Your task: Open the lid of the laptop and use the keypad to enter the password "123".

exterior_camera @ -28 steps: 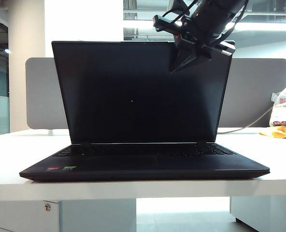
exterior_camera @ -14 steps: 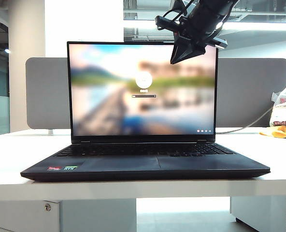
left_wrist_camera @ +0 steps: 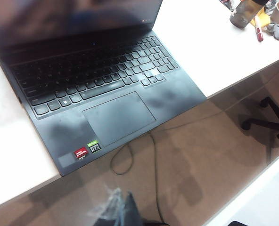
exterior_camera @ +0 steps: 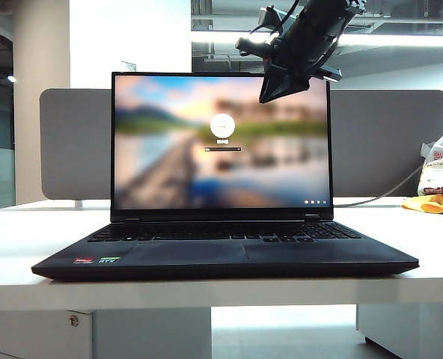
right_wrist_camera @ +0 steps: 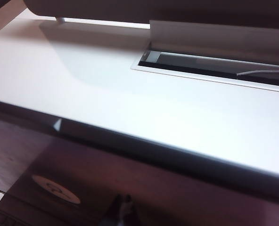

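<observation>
Laptop (exterior_camera: 223, 250) sits square on the white table (exterior_camera: 27, 224), front edge at the table's near edge; lid (exterior_camera: 221, 142) is already up, near vertical, screen lit with a login prompt. Judgement on handling: the base looks heavy enough to stay put under a key press, but the lid is a thin stiff panel on hinges, and pushing its top edge further could rock or skid the whole machine on the smooth tabletop. No grasp needed from here on; the contact point should be the keypad (left_wrist_camera: 90, 70), low black keys with short travel, small targets, so a single closed fingertip coming straight down is the safest tool, light force only, clear of the touchpad (left_wrist_camera: 118, 117). Right gripper (exterior_camera: 275, 88) hangs at the lid's upper right corner in the exterior view, pointing down and to the left, fingers pressed together, nothing between them; whether it touches the top edge I can't tell. Its wrist view looks over the lid's top edge to the table behind. Left gripper (left_wrist_camera: 123, 209) is high and in front of the table, off the laptop's front left corner near the stickers (left_wrist_camera: 86, 149); only a blurred tip shows, so spread or closed I can't tell. It holds nothing visible.
</observation>
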`<move>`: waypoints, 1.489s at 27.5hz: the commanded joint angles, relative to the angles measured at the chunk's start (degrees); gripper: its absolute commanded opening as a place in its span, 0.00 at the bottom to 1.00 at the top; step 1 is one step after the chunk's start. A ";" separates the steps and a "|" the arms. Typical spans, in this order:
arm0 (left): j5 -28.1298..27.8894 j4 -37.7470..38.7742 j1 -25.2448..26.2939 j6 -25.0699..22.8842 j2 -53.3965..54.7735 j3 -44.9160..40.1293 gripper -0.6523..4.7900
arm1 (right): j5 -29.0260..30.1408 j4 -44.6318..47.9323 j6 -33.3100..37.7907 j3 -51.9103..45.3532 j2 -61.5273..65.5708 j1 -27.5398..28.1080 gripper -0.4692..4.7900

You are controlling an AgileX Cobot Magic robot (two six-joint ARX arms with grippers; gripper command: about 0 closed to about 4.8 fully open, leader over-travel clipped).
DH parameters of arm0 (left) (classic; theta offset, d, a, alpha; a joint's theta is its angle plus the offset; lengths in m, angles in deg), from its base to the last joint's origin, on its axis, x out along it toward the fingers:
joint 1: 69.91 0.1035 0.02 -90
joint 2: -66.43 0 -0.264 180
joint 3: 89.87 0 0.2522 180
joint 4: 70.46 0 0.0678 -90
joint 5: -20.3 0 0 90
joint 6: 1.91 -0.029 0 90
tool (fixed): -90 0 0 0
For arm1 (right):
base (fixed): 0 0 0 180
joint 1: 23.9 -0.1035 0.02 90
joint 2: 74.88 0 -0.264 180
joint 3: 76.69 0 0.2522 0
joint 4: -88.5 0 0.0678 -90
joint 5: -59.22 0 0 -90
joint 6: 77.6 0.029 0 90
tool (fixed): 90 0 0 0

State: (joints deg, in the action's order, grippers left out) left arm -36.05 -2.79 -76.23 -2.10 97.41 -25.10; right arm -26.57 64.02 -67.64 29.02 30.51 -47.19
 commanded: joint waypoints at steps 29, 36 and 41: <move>1.75 0.76 -0.09 -1.57 -0.07 0.31 0.11 | 5.14 -33.33 -5.51 -10.45 -5.73 0.85 0.08; 1.73 0.22 -0.11 -1.49 -0.07 0.31 0.11 | 6.23 -30.32 -5.49 -11.10 1.31 0.77 0.08; 1.68 0.17 -0.11 -1.51 -0.07 0.31 0.11 | 5.77 -26.32 -5.46 -11.10 2.56 0.79 0.08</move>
State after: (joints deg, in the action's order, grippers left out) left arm -34.74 -1.63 -76.23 -3.41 97.34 -25.10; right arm -20.65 36.56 -72.98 17.74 33.17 -46.31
